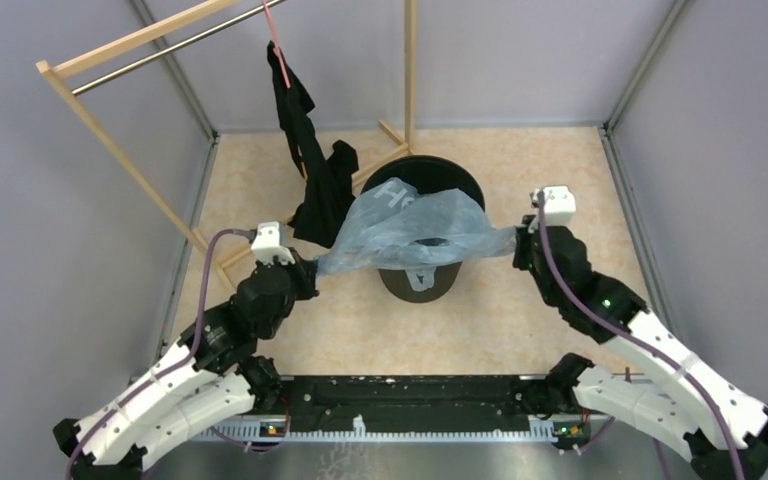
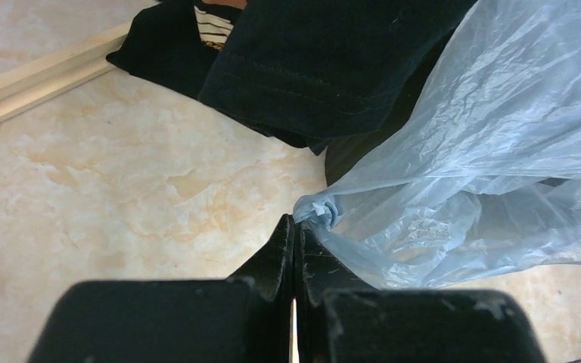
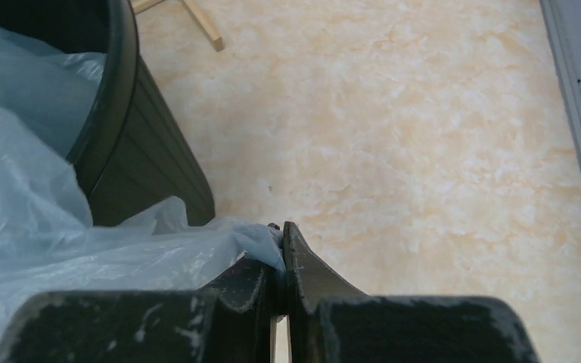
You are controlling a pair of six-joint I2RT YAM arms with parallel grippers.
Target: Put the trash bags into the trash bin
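Observation:
The pale blue see-through trash bag [image 1: 410, 228] is stretched between my two grippers, over the front of the black ribbed trash bin [image 1: 422, 275], covering part of its mouth. My left gripper [image 1: 310, 266] is shut on the bag's left corner; in the left wrist view the film [image 2: 484, 151] bunches at my closed left gripper [image 2: 296, 223]. My right gripper [image 1: 520, 240] is shut on the bag's right corner; in the right wrist view the film [image 3: 83, 249] is pinched at my closed right gripper [image 3: 281, 231], beside the bin's wall [image 3: 136, 159].
A black garment [image 1: 315, 180] hangs from a wooden rack [image 1: 110, 120] at the back left, its hem next to the bin and the bag. It fills the top of the left wrist view [image 2: 325, 60]. Grey walls enclose the marbled floor [image 1: 560, 170].

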